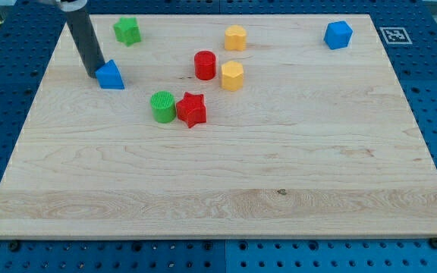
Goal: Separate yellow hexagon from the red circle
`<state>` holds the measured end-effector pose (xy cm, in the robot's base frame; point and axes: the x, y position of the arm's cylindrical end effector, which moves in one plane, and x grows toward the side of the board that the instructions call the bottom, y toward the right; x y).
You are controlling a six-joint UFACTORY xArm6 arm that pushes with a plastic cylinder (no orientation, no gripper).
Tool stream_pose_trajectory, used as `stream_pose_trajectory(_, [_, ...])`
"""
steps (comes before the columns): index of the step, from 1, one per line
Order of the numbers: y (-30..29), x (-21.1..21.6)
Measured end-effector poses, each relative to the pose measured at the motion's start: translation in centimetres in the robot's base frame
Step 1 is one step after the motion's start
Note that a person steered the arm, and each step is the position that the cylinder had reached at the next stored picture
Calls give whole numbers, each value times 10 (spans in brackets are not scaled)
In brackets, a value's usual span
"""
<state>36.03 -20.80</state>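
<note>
The red circle (205,65) stands upper middle of the wooden board. The yellow hexagon (232,76) sits just to its right and slightly lower, nearly touching it. My tip (98,73) is at the upper left, touching the left side of a blue triangle block (111,76), far to the left of the red circle and the yellow hexagon.
A second yellow block (235,37) lies above the hexagon. A green star (127,31) is top left. A green circle (163,106) touches a red star (192,109) below the red circle. A blue cube-like block (338,35) is top right. The board's edge (21,136) borders blue pegboard.
</note>
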Motion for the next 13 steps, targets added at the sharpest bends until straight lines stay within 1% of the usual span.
stream_pose_trajectory(1, [-5, -5])
stream_pose_trajectory(2, [-1, -37])
stream_pose_trajectory(3, [22, -33])
stream_pose_trajectory(4, [22, 2])
stream_pose_trajectory(5, [13, 12])
stream_pose_trajectory(6, [14, -4])
stream_pose_trajectory(7, [33, -8])
stream_pose_trajectory(10, [43, -10])
stream_pose_trajectory(11, [80, -17])
stream_pose_trajectory(13, [156, -13])
